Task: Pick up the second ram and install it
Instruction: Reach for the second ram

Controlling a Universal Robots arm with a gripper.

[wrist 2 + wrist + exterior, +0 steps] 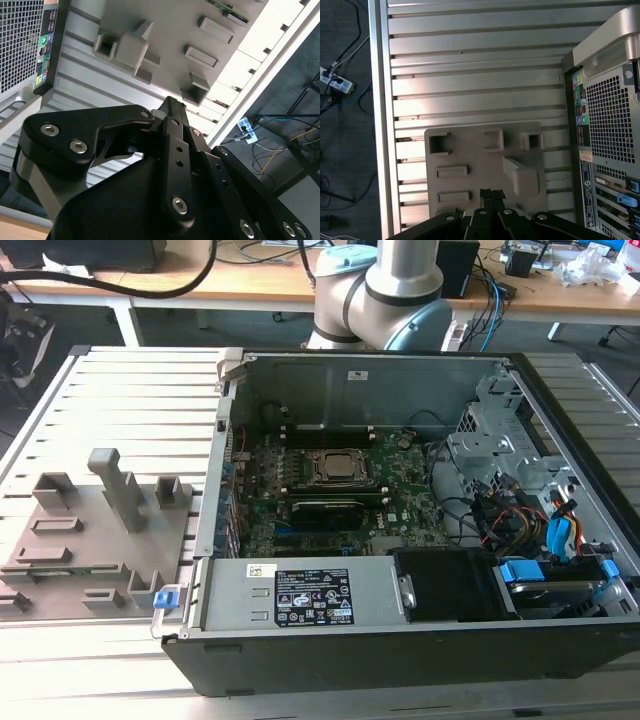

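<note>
— Holdings, largest first?
— Open computer case (pixel 360 380). Grey fixture tray (pixel 470 150) beside it. Gripper (pixel 170 103) over the tray, fingers pressed together, empty. Second ram (pixel 228 11) lying on the tray, apart from the gripper.
— Progress?
— By my judgement, pickup and installation are both outstanding.

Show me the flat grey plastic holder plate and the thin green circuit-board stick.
grey holder plate (pixel 470 155): first wrist view, its bare flat middle.
green circuit-board stick (pixel 230 10): second wrist view, its visible part.
</note>
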